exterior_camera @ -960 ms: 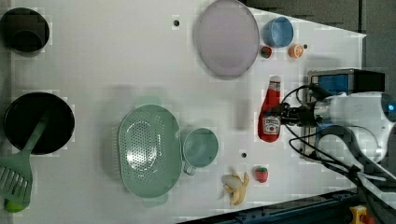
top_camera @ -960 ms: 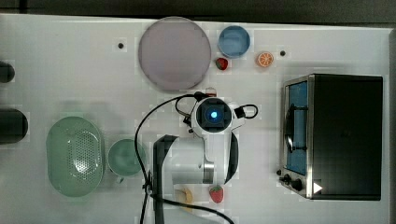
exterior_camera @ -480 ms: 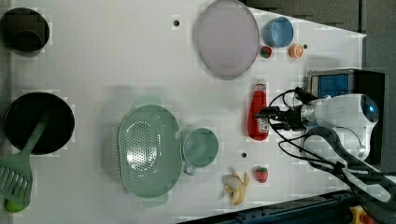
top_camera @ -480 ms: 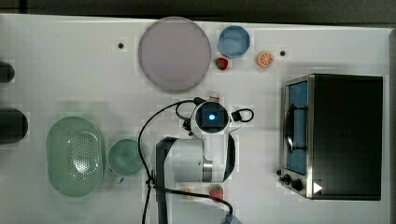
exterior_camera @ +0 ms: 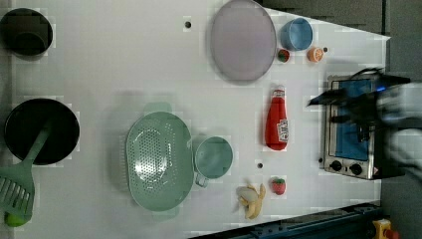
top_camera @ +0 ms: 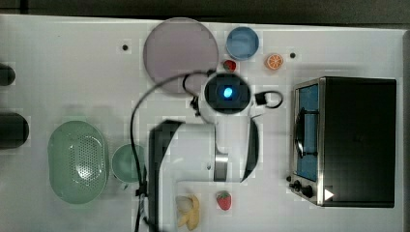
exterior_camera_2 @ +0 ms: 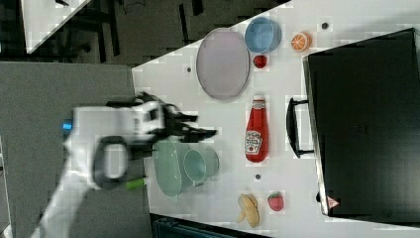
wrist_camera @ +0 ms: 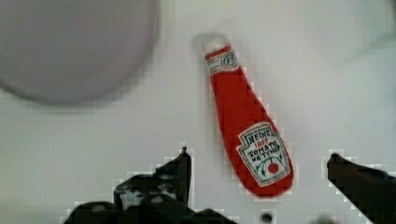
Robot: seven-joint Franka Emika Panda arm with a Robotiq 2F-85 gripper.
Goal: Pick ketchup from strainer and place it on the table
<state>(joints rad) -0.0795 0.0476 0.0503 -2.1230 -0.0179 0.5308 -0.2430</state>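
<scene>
- Small red ketchup bottle (exterior_camera: 276,121) with white cap and white printed label: lies flat on the large white tabletop (exterior_camera: 114,64), cap toward the round pale lilac plate (exterior_camera: 243,40), base toward a small dark hole in the table.
- In the left view the bottle sits between the pale green oval perforated plastic strainer (exterior_camera: 158,160) and the black-and-silver toaster oven (exterior_camera: 351,129), well apart from the strainer and touching neither.
- Round green cup (exterior_camera: 213,157): just beside the strainer, on the left view's right of it.
- Black two-fingered gripper (wrist_camera: 257,172): jaws spread wide, one finger on each side of the bottle's label end in the wrist view, holding nothing and raised clear of the bottle.
- White robot arm (top_camera: 203,150): hides the bottle in the top view.
- Peeled banana (exterior_camera: 251,198) and small red strawberry (exterior_camera: 278,185): near the table's edge, beyond the bottle's base.
- Blue bowl (exterior_camera: 296,34), second strawberry (exterior_camera: 283,55) and orange slice (exterior_camera: 315,54): grouped beside the lilac plate.
</scene>
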